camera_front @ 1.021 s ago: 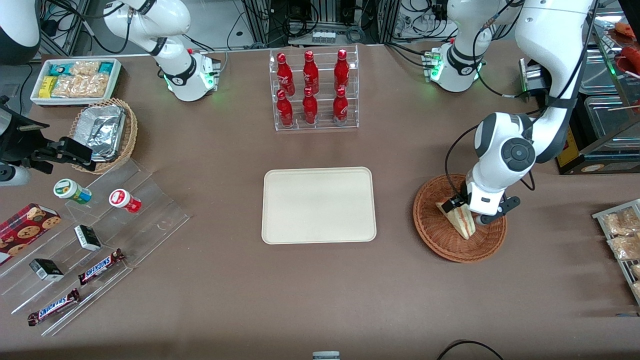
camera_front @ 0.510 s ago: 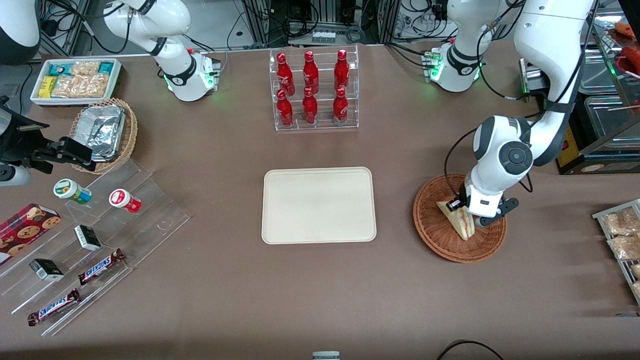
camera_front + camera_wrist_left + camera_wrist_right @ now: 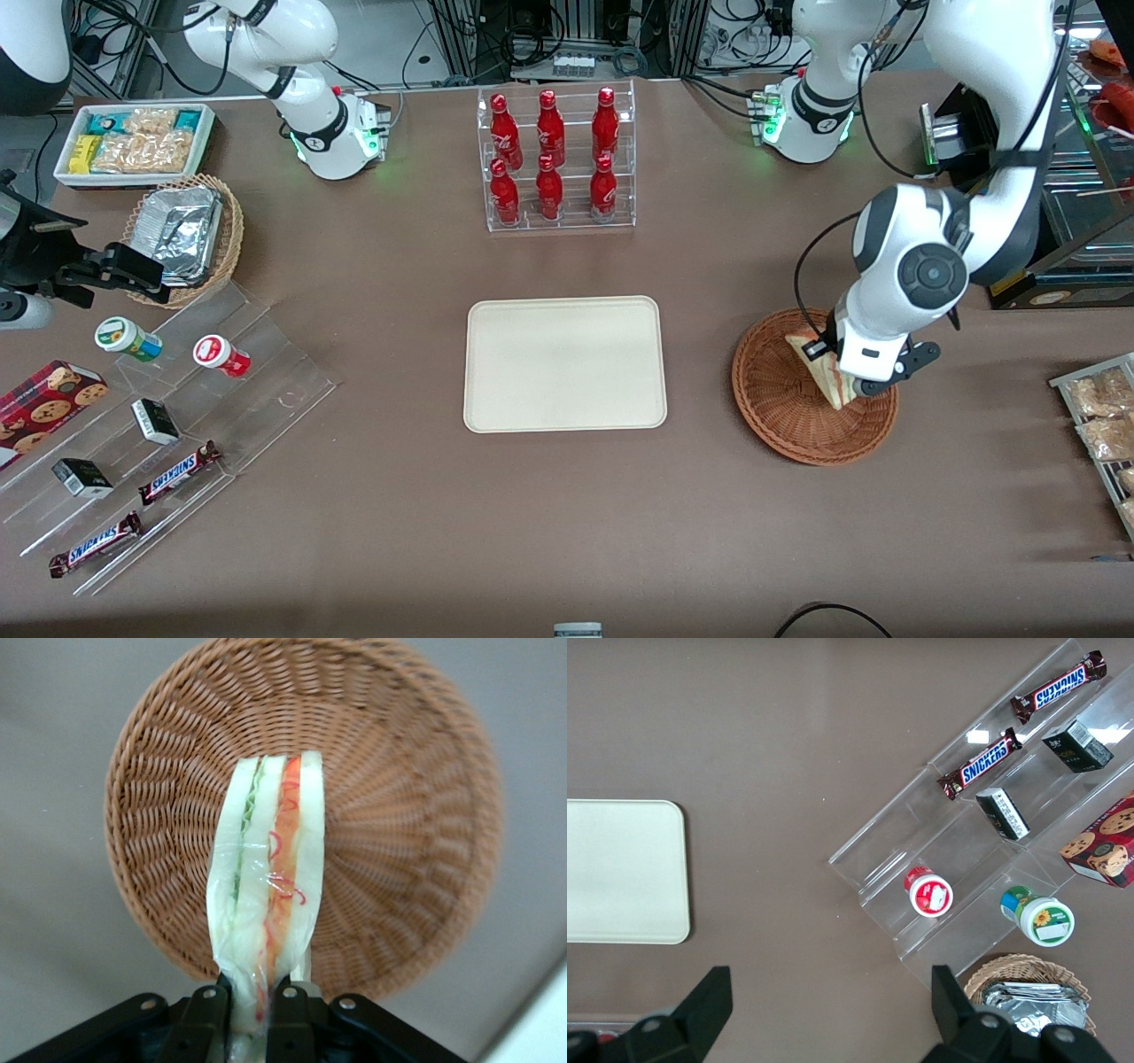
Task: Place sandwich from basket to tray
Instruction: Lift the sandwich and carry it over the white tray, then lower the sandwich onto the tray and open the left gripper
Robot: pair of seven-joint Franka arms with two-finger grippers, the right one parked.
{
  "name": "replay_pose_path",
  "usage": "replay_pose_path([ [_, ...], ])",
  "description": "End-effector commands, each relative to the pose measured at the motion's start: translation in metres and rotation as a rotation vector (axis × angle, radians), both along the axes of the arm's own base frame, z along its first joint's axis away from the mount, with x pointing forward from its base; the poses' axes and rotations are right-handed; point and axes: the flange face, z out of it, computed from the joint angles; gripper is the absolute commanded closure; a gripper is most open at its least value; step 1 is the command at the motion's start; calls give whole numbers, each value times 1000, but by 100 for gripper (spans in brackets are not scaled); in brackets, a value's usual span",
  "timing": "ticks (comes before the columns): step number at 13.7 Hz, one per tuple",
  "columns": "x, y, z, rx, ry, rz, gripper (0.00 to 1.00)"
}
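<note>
My left gripper (image 3: 840, 379) is shut on the sandwich (image 3: 826, 374), a plastic-wrapped wedge of white bread with red and green filling, and holds it lifted above the reddish-brown wicker basket (image 3: 780, 408). In the left wrist view the sandwich (image 3: 266, 895) hangs edge-on from the gripper (image 3: 252, 1005), its black fingers (image 3: 210, 1007) pinching the wrap, with the basket (image 3: 399, 850) below it and nothing else inside. The cream-white tray (image 3: 564, 363) lies bare at the table's middle, toward the parked arm from the basket. The right wrist view shows the tray's corner (image 3: 622, 871).
An acrylic rack of red bottles (image 3: 555, 159) stands farther from the front camera than the tray. A clear stepped display with snack bars and cups (image 3: 168, 416), a foil-container basket (image 3: 186, 235) and a snack box (image 3: 133, 142) lie toward the parked arm's end. Wrapped snacks (image 3: 1103, 416) sit at the working arm's end.
The gripper has risen with the sandwich in it, lifting the wedge off the basket's floor. The arm's wrist has moved up and slightly away from the tray.
</note>
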Motion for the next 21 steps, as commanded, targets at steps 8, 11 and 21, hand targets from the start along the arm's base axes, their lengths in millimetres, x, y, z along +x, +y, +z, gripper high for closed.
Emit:
replay_pose_path([
  [8, -68, -270, 56, -9, -4, -282, 100],
  [11, -74, -336, 17, -43, -2, -334, 100],
  [21, -96, -415, -104, -49, -84, -360, 100],
])
